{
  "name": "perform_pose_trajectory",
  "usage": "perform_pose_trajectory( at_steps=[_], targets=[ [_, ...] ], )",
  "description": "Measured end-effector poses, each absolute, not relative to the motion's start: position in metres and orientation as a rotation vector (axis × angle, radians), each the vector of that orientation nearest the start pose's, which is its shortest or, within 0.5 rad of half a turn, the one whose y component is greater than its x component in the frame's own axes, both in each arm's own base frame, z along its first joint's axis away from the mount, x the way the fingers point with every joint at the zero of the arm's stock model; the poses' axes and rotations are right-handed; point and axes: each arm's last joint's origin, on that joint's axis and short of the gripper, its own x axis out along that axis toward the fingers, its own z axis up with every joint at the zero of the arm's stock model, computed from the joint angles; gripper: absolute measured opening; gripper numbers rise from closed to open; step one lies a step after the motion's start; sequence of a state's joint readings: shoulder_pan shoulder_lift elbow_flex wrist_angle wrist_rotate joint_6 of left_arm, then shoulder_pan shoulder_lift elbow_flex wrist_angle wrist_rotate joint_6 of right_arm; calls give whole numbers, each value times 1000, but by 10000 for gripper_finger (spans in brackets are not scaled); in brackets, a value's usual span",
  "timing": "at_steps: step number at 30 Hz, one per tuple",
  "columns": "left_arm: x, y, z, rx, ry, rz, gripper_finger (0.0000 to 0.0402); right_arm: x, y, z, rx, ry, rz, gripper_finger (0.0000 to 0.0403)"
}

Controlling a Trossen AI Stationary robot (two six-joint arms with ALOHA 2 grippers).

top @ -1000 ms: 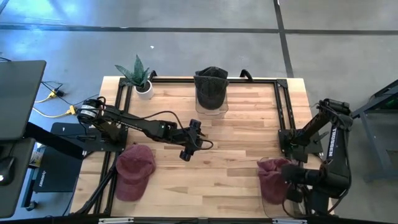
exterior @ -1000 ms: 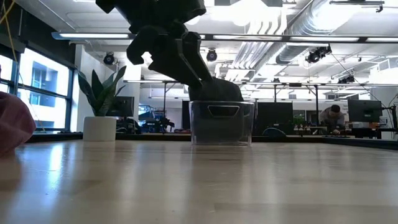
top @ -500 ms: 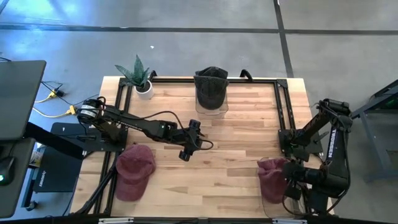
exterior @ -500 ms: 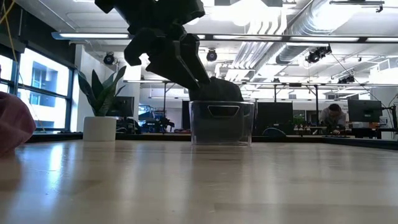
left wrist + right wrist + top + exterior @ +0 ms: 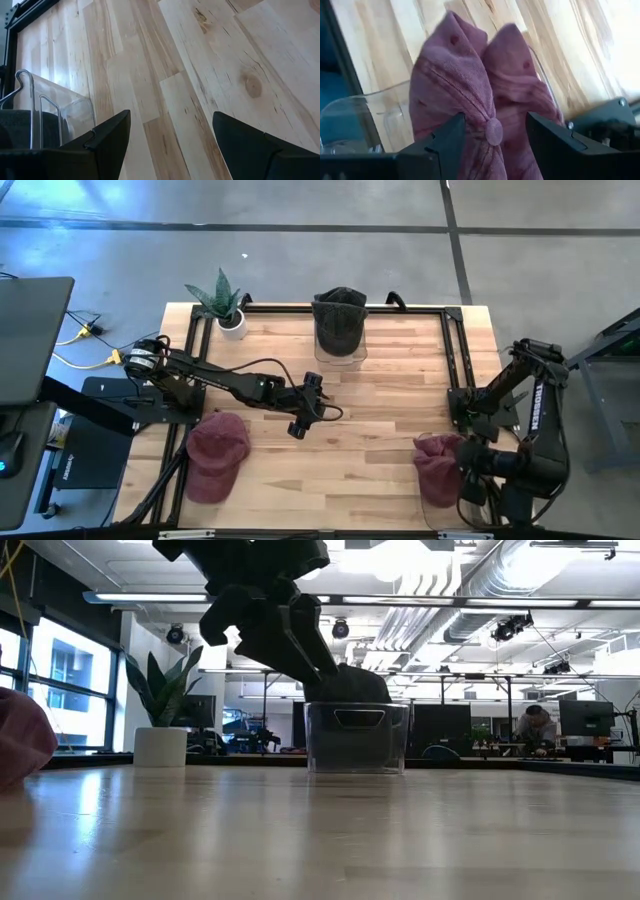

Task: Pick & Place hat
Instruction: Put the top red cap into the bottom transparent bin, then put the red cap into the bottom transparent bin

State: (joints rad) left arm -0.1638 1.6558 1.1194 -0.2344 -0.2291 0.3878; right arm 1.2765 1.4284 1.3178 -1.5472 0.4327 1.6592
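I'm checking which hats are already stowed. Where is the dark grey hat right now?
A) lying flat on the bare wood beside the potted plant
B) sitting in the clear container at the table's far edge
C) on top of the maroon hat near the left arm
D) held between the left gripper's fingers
B: the high view shows the dark grey hat sitting in the clear container at the table's far edge, while the left gripper is open over bare wood.

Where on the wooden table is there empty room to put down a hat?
The widest bare wood lies between the left gripper at mid-table and the folded maroon hat in its clear bin by the right gripper. The front-left corner is taken by the flat maroon hat.
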Motion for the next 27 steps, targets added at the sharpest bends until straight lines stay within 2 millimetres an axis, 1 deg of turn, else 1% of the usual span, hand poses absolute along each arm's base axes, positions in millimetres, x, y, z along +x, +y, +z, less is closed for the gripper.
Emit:
perform_pose_trajectory(
  at_steps=[2,4,10,13,15,18,21,24,27],
  targets=[
    [349,-51,226,519,762,-85,273,80,210,304,185,1151,-383,202],
    [349,-51,226,519,762,-86,273,83,208,306,188,1131,-384,198],
    [349,-51,226,520,762,-85,273,92,200,322,130,978,-322,180],
    [349,-51,226,518,762,-83,273,97,196,326,108,916,-322,170],
    [349,-50,226,505,764,-58,273,104,196,327,71,838,-318,163],
    [349,-48,227,489,771,43,273,122,202,328,27,680,-299,154],
    [348,-44,228,512,776,183,273,146,208,326,-13,585,-308,146],
    [347,-41,229,516,778,338,273,176,211,316,-88,593,-326,140],
    [343,-37,228,545,807,442,273,209,210,297,-206,671,-344,138]
  ],
)
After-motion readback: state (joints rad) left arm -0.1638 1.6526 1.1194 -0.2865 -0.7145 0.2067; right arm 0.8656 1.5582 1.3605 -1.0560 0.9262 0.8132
